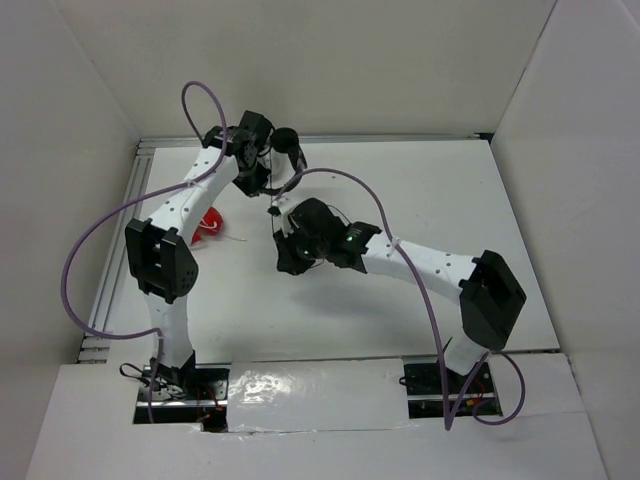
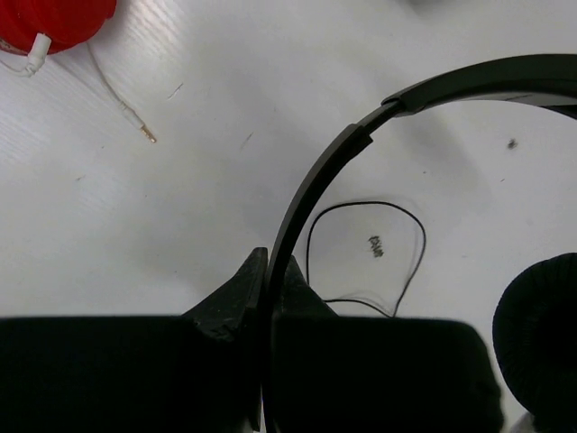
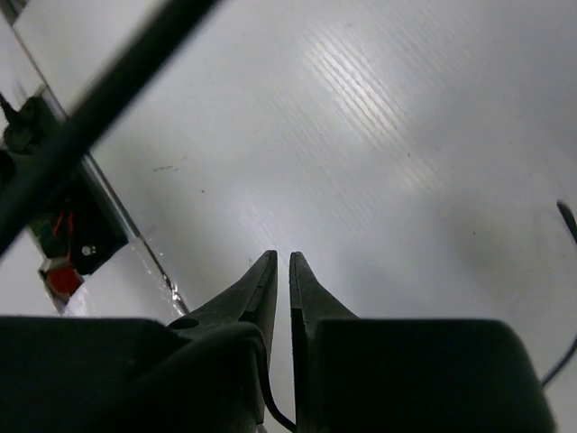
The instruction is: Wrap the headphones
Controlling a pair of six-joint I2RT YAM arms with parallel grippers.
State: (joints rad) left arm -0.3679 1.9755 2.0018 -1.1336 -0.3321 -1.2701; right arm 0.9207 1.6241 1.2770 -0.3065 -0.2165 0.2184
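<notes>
Headphones [image 2: 357, 137] near red object [image 2: 54, 16]

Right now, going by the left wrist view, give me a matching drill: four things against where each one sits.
Things:
1. headband
2. red object
3. earcup
4. cord

Places:
A. top left corner
B. lower right edge
C. pinched in the left claw
D. looped just right of the headband's lower end

Pairs: 1-C, 2-A, 3-B, 4-D

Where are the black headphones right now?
The headphones are far centre-left in the top view, headband pinched in the left gripper, just beyond the right gripper.
</notes>
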